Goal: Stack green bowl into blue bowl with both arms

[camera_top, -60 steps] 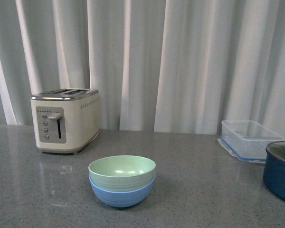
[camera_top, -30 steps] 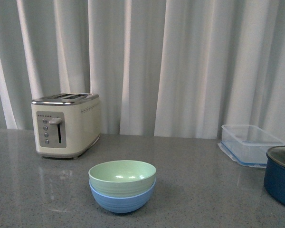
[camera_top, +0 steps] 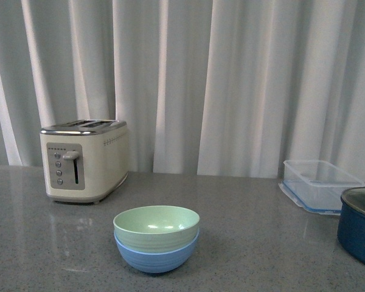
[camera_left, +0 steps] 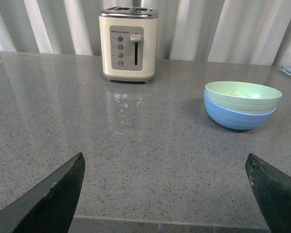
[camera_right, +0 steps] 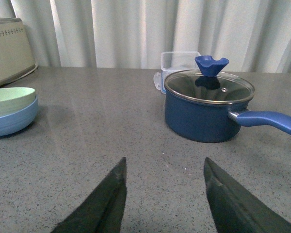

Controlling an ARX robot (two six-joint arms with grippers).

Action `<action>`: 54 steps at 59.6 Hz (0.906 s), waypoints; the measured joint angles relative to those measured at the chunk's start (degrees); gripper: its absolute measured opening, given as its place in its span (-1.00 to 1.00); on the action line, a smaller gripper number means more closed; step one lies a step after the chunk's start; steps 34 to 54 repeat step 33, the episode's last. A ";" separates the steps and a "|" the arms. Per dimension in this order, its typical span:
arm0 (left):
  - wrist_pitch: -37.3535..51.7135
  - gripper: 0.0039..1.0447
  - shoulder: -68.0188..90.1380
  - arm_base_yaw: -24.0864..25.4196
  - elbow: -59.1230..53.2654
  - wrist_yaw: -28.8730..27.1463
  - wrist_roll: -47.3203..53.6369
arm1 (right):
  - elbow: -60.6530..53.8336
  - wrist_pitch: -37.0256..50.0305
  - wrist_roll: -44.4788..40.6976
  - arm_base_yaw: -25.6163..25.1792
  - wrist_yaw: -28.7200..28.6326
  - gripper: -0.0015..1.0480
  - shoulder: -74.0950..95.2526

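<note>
The green bowl (camera_top: 156, 224) is sitting nested inside the blue bowl (camera_top: 156, 256), both upright, low in the front view and a bit left of center. Only the mint rim and upper wall of the green one stick out above the blue rim; its inside looks empty with a small glare spot. The blue one shows its rounded lower body with faint ridges. In the left wrist view the pair sits at middle right, and in the right wrist view at the left edge.

Green bowl (camera_right: 9, 95) nested in blue bowl (camera_right: 12, 121); right pincer (camera_right: 164, 194) spread, empty.
</note>
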 joint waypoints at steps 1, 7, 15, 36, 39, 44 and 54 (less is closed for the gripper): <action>0.00 0.87 0.00 0.00 0.00 0.00 0.00 | 0.00 0.00 0.00 0.00 0.00 -0.02 0.00; 0.00 0.87 0.00 0.00 0.00 0.00 0.00 | 0.00 0.00 0.00 0.00 0.00 0.38 0.00; 0.00 0.87 0.00 0.00 0.00 0.00 0.00 | 0.00 0.00 0.09 0.00 0.00 0.85 0.00; 0.00 0.87 0.00 0.00 0.00 0.00 0.00 | 0.00 0.00 0.02 0.00 0.00 0.81 0.00; 0.00 0.87 0.00 0.00 0.00 0.00 0.00 | 0.00 0.00 0.02 0.00 0.00 0.81 0.00; 0.00 0.87 0.00 0.00 0.00 0.00 0.00 | 0.00 0.00 0.02 0.00 0.00 0.81 0.00; 0.00 0.87 0.00 0.00 0.00 0.00 0.00 | 0.00 0.00 0.02 0.00 0.00 0.81 0.00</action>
